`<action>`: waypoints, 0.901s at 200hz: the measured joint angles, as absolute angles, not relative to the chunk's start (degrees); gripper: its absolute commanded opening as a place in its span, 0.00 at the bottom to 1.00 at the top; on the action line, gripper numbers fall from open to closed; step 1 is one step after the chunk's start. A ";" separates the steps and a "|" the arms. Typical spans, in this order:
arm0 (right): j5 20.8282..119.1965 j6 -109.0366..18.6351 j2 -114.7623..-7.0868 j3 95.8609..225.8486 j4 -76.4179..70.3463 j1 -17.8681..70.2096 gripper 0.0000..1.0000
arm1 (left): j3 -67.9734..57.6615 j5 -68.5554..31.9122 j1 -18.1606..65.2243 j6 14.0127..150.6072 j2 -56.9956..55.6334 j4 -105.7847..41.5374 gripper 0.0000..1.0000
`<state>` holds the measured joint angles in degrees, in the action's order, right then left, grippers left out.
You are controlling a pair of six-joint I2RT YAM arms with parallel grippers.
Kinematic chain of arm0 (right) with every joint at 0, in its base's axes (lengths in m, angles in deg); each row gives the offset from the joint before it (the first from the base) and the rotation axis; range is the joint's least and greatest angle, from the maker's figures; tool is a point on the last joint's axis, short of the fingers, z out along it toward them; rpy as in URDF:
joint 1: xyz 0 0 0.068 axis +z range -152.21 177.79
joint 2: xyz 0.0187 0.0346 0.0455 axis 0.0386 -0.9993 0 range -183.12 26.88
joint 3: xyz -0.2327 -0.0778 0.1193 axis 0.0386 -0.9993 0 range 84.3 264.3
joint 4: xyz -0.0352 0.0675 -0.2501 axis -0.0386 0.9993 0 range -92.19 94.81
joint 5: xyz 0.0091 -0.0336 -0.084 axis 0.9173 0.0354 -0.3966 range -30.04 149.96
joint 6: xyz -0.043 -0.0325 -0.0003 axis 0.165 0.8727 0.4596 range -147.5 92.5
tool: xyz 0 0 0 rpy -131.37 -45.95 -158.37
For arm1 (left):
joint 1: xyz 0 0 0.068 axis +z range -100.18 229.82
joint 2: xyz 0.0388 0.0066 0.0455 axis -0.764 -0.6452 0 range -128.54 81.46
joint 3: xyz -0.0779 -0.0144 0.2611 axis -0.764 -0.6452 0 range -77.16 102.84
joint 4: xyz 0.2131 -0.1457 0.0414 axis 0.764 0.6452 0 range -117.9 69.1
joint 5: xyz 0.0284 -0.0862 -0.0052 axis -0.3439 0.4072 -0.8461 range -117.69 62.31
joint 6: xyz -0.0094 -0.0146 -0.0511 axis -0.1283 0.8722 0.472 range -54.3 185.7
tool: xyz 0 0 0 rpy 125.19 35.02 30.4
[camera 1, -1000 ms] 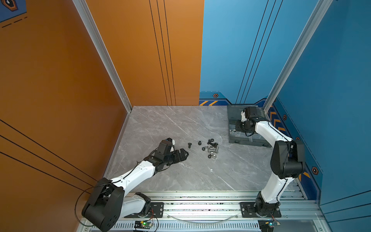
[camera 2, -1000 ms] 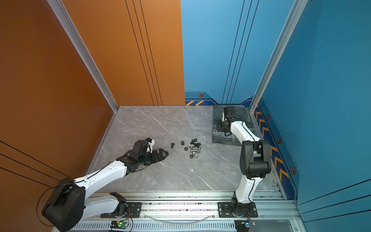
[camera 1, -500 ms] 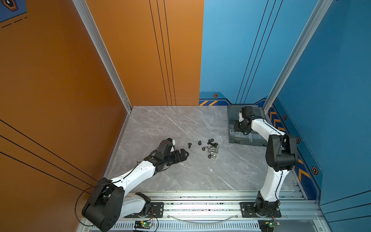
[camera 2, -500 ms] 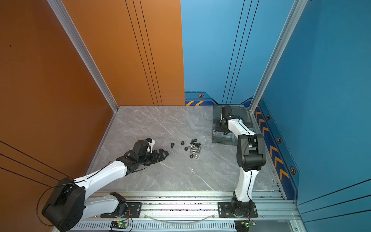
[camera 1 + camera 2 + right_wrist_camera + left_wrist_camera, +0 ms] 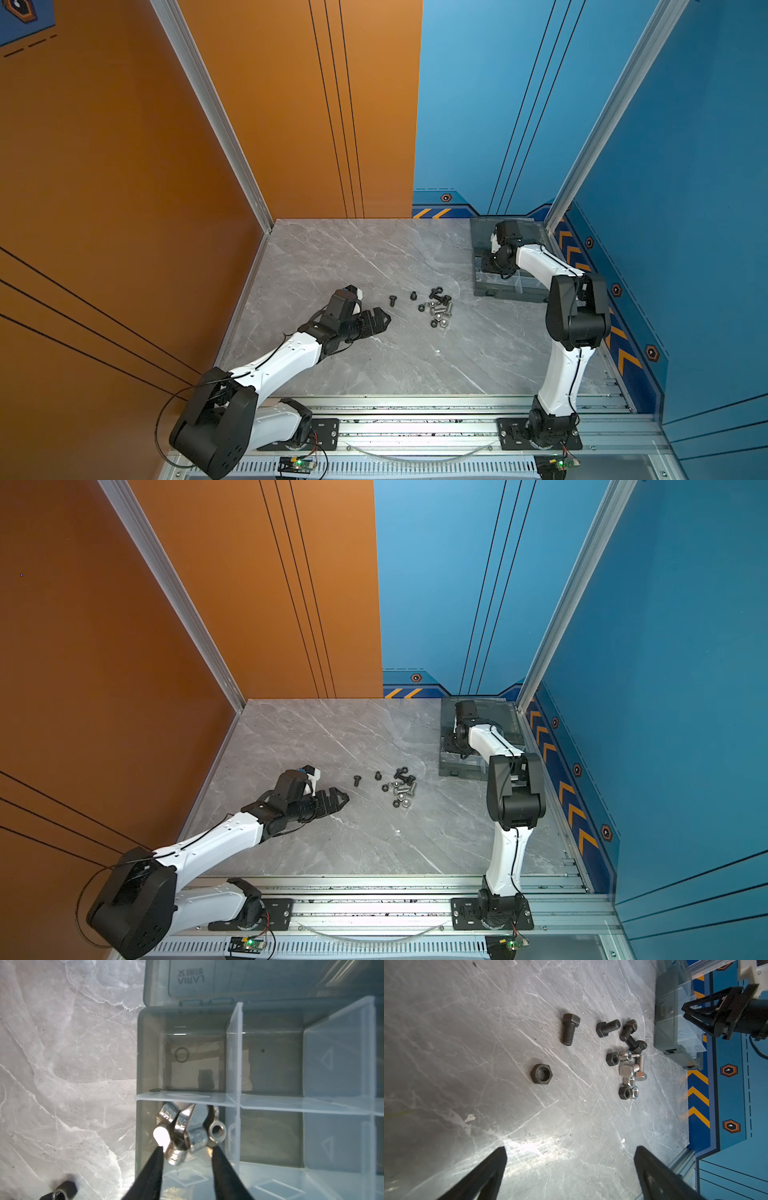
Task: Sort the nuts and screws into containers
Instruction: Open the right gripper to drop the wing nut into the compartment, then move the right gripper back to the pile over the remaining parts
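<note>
Release step, by the look of it: right claw spread over the organiser box, wing nuts lying loose in its corner compartment. Next, probably: lift clear, reach to eight o'clock for the screws and nuts on the bench. Left claw spread, empty, at their nine o'clock.

The left arm lay stretched low and forward toward the middle, its left gripper with jaws spread wide. The right arm stood upright, bent sharply at the elbow and reaching toward the far side, its right gripper aimed downward, jaws moderately parted
</note>
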<state>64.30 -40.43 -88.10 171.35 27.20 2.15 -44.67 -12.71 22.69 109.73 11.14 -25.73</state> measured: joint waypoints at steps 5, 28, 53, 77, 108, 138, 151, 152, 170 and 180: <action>64.32 -40.34 -88.06 171.35 27.35 2.24 0.49 | -44.67 -12.69 22.69 109.73 11.14 -25.73 0.98; 64.45 -40.32 -86.18 170.17 27.22 2.67 0.52 | -44.67 -12.69 22.69 109.73 11.14 -25.73 0.98; 65.61 -39.60 -80.01 166.45 26.96 3.85 0.53 | -44.67 -12.71 22.69 109.73 11.14 -25.73 0.98; 68.71 -37.11 -73.98 163.65 25.76 7.09 0.53 | -44.67 -12.71 22.69 109.73 11.14 -25.77 0.98; 72.84 -31.64 -70.86 162.34 25.39 14.48 0.53 | -44.67 -12.69 22.69 109.76 11.14 -25.84 0.98; 73.92 -25.87 -72.06 162.25 25.91 21.03 0.53 | -44.67 -12.69 22.69 109.76 10.85 -26.01 0.98; 73.63 -23.62 -73.83 162.74 26.68 22.96 0.52 | -44.67 -12.69 22.69 109.76 10.85 -26.01 0.98; 73.61 -23.53 -73.94 162.78 26.74 23.04 0.52 | -44.67 -12.69 22.69 109.76 10.85 -26.01 0.98; 72.45 -20.65 -77.26 164.05 28.43 24.99 0.52 | -44.67 -12.69 22.69 109.76 10.85 -26.01 0.98; 71.45 -19.27 -79.08 164.75 29.36 25.99 0.52 | -44.67 -12.69 22.69 109.76 10.85 -25.99 0.98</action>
<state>71.45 -19.27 -79.08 164.75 29.36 25.99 -44.67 -12.69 22.69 109.76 10.85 -25.99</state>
